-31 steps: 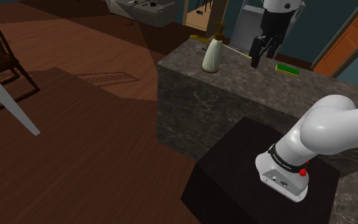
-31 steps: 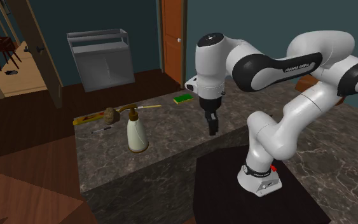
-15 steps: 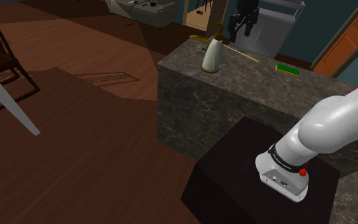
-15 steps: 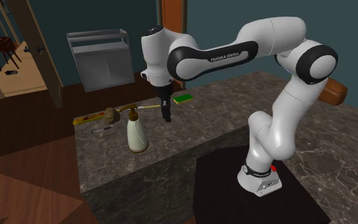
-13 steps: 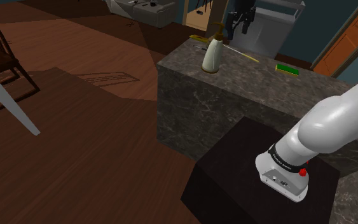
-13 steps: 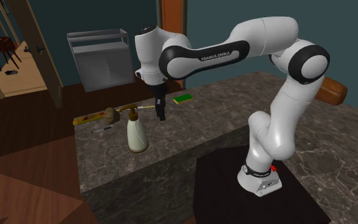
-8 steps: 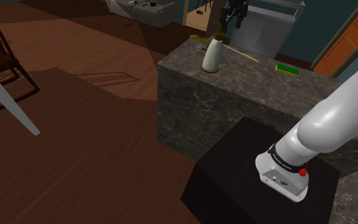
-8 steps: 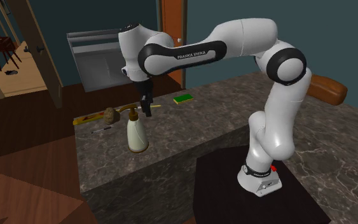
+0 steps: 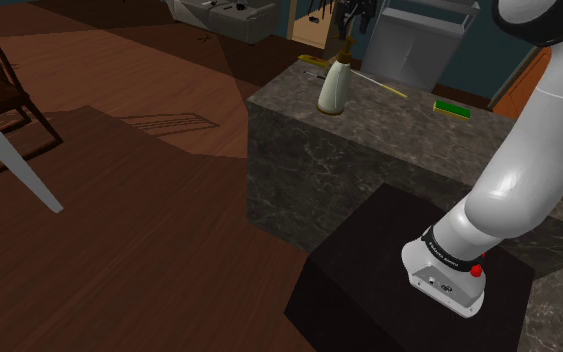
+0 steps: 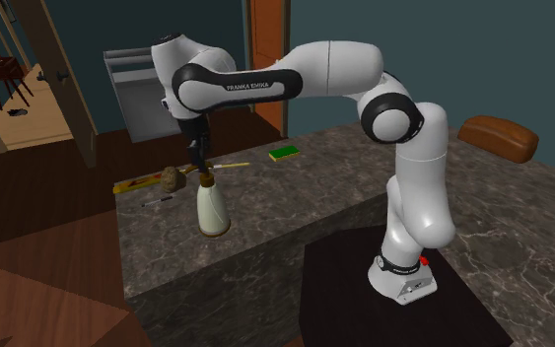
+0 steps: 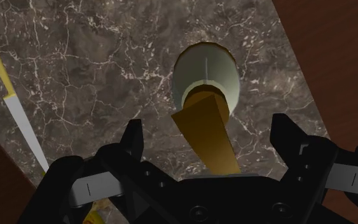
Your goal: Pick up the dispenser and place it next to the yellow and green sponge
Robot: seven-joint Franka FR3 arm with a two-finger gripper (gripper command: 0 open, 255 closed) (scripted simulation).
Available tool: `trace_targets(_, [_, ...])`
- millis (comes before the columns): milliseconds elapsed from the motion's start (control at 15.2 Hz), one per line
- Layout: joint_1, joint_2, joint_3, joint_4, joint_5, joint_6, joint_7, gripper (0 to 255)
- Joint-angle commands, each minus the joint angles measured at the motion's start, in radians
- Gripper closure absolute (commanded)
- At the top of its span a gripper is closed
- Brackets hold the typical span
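- One dispenser (image 10: 212, 207) was there.
- One sponge (image 10: 286, 153) was there.
- One brown lump (image 10: 173, 178) was there.
- One grey box (image 10: 157, 89) was there.
- One arm (image 10: 295, 79) was there.

light: dim, even | shadows: hard-edged on floor | blur: none

- "FRANKA EMIKA" in white capitals on the arm (image 10: 334, 64), along its dark forearm link (image 10: 255, 86), second exterior view; legible
- small white lettering on the black band (image 9: 447, 256) round the arm's base, shoulder view; too small to read; same band in the second exterior view, likewise unreadable
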Motion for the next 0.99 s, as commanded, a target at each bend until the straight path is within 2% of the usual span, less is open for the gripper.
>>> trace_targets(0, [-0.005, 0.011, -0.002, 0.0, 0.002, 0.013, -0.006, 0])
trace_targets(330, [-0.006, -0.007, -0.003, -0.099, -0.001, 0.094, -0.002, 0])
trace_targets(858, [-0.006, -0.006, -0.003, -0.099, -0.001, 0.094, -0.002, 0])
trace_targets(924, [-0.006, -0.006, -0.003, -0.099, -0.001, 0.094, -0.002, 255])
